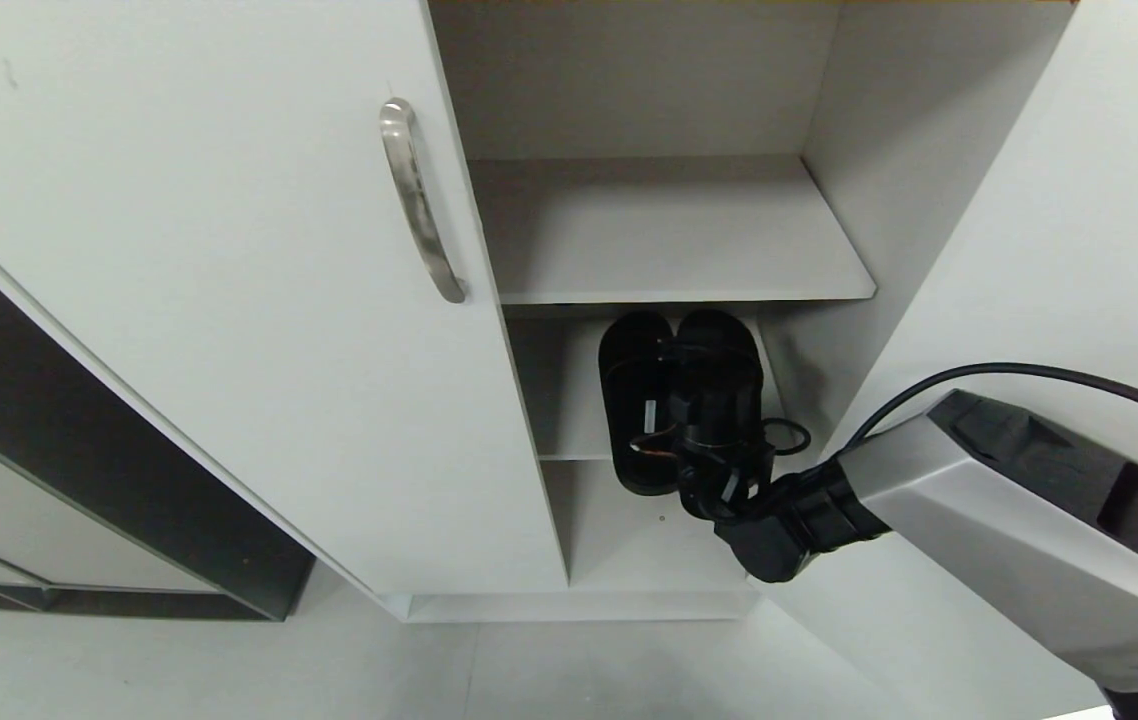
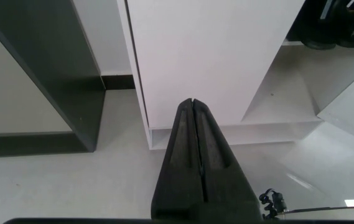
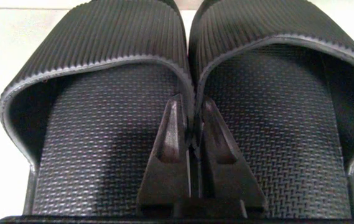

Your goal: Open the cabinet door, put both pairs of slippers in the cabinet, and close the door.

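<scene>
**Clerk:** Listing left to right, with the head view as the dial. First entry?

**Keeper:** The left gripper (image 2: 192, 106). Its black fingers are pressed flat together with nothing between them. It hangs over the pale floor (image 2: 71, 180) in front of the cabinet base.

**Clerk:** Next?

**Keeper:** The closed white door panel (image 1: 209, 280), nine to ten o'clock, with a curved brushed-metal handle (image 1: 419, 200) at its inner edge.

**Clerk:** And the open bay?

**Keeper:** The upper white shelf (image 1: 669, 230), at about one o'clock, is bare. The lower white shelf (image 1: 569, 400) is at four o'clock. It bears one pair of black ribbed rubber slippers (image 1: 644, 400), toes pointing inward and heels past its front edge. I cannot tell whether the soles rest on it or hang just above.

**Clerk:** What holds them?

**Keeper:** The right gripper (image 3: 192, 124), reaching in from five o'clock. Its fingers (image 3: 172, 134) are nearly closed, pinching the two inner strap edges where the slippers touch.

**Clerk:** Last entry?

**Keeper:** The open white cabinet door (image 1: 1079, 200), at two to three o'clock, is swung wide.

**Clerk:** What about handling?

**Keeper:** This looks like the setting-down of the first pair.
- Push the pair deeper, toward twelve o'clock, until the heels clear the front edge. Otherwise the door may foul on them.
- Lower until both soles lie flat, and part the fingers only then.
- Draw straight back toward five o'clock so neither strap is dragged out.
- Leave the nine o'clock side of that shelf free for the second pair.
</scene>
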### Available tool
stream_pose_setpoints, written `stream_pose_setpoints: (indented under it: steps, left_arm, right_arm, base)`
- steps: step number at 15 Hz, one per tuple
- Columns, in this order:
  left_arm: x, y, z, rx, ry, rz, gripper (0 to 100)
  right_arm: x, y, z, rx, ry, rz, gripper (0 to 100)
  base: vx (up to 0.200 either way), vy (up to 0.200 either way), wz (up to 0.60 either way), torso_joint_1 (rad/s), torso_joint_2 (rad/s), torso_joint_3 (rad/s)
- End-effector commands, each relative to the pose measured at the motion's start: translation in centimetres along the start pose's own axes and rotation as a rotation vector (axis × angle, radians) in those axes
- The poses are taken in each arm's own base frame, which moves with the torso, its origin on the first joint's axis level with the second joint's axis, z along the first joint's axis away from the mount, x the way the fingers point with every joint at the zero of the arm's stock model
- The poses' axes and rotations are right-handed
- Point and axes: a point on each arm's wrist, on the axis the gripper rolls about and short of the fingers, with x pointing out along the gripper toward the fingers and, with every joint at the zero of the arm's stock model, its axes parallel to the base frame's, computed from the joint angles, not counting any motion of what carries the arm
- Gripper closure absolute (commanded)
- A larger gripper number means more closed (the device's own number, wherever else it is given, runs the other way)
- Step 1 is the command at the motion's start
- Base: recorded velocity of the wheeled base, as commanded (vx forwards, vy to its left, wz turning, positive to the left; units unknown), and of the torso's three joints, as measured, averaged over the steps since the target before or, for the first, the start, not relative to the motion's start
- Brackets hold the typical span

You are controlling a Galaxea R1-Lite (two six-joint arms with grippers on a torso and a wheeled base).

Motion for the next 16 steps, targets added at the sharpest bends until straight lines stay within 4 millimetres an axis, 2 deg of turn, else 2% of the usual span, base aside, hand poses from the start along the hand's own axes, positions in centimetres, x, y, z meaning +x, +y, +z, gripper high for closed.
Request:
stream_pose_setpoints:
  steps: [1, 13, 14, 16]
  left_arm:
    - [0.01, 0.00, 0.00, 0.000, 0.001, 0.000, 100]
    - [0.01, 0.00, 0.00, 0.000, 0.001, 0.000, 100]
    - [0.01, 0.00, 0.00, 0.000, 0.001, 0.000, 100]
    - [0.01, 0.00, 0.00, 0.000, 0.001, 0.000, 100]
  right_arm:
    - [0.82, -0.03, -0.45, 0.000, 0.000, -0.008, 100]
    - [1.21, -0.02, -0.99, -0.012, 0.014, -0.013, 100]
    - [1.21, -0.02, -0.99, -0.012, 0.014, -0.013, 0]
    - [1.18, -0.06, -1.00, -0.013, 0.015, -0.015, 0]
  base:
    - [0.000, 0.000, 0.00, 0.000, 0.00, 0.000]
    - [0.000, 0.000, 0.00, 0.000, 0.00, 0.000]
    - [0.000, 0.000, 0.00, 0.000, 0.00, 0.000]
    - [0.000, 0.000, 0.00, 0.000, 0.00, 0.000]
